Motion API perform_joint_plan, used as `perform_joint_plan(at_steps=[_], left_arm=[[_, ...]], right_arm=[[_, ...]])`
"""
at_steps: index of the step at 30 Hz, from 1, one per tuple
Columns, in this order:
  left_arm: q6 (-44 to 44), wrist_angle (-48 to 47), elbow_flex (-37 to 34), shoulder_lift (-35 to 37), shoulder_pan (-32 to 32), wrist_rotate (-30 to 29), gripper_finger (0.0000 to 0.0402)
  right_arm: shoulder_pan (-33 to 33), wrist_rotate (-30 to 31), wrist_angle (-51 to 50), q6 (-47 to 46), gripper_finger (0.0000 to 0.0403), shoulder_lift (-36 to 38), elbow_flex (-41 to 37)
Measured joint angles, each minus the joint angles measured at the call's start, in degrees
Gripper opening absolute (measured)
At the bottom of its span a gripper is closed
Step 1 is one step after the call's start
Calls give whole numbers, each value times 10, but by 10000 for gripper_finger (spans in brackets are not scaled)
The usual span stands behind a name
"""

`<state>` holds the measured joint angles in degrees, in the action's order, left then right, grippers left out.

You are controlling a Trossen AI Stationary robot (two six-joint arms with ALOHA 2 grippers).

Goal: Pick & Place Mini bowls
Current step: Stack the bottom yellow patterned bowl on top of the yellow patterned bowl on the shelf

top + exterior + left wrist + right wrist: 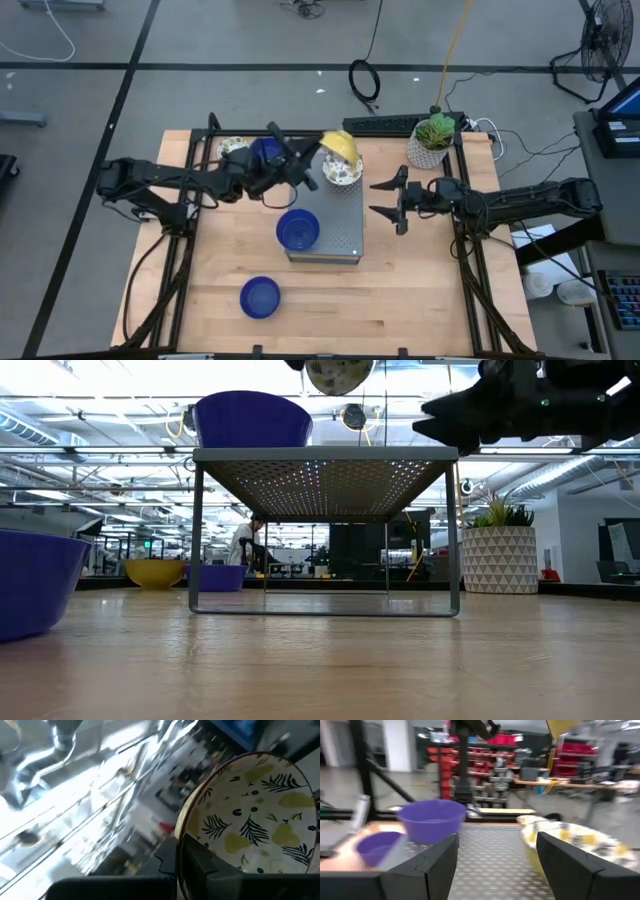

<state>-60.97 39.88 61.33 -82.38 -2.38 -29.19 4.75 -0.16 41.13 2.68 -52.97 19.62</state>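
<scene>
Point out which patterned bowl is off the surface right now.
The patterned bowl pinched at its rim by the left gripper, tilted above the metal rack. The other patterned bowl sits flat on the rack beneath it.

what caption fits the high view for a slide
Left gripper holds a patterned bowl tilted above another on the metal rack; right gripper waits open beside it.

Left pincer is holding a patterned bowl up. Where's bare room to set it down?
Free: the table right of the rack, and its near-right corner. Crowded: the rack's far end by the patterned bowl, and the near-left blue bowl.
</scene>
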Motion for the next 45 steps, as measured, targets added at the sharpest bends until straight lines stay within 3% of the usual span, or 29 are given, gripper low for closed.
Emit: perform_joint_plan(at_steps=[3,7,11,16,20,26,33,45], left_arm=[[24,-4,21,-1,9,-91,8],[56,-4,31,28,16,-258,8],[91,-43,2,80,13,-353,8],[215,-89,-75,168,3,-315,8],[250,-65,-133,204,-18,-296,8],[233,-50,-157,194,-26,-280,8],[176,-39,-157,170,-19,-194,8],[106,-24,-157,162,-10,-198,8]], right_arm=[[0,43,1,39,254,0,0],[1,93,8,86,254,0,0],[13,106,32,101,254,0,0],[26,105,114,94,254,-28,0],[31,106,131,105,254,-88,41],[31,110,80,116,254,-217,176],[32,169,53,121,254,-336,325],[31,192,51,124,254,-447,463]])
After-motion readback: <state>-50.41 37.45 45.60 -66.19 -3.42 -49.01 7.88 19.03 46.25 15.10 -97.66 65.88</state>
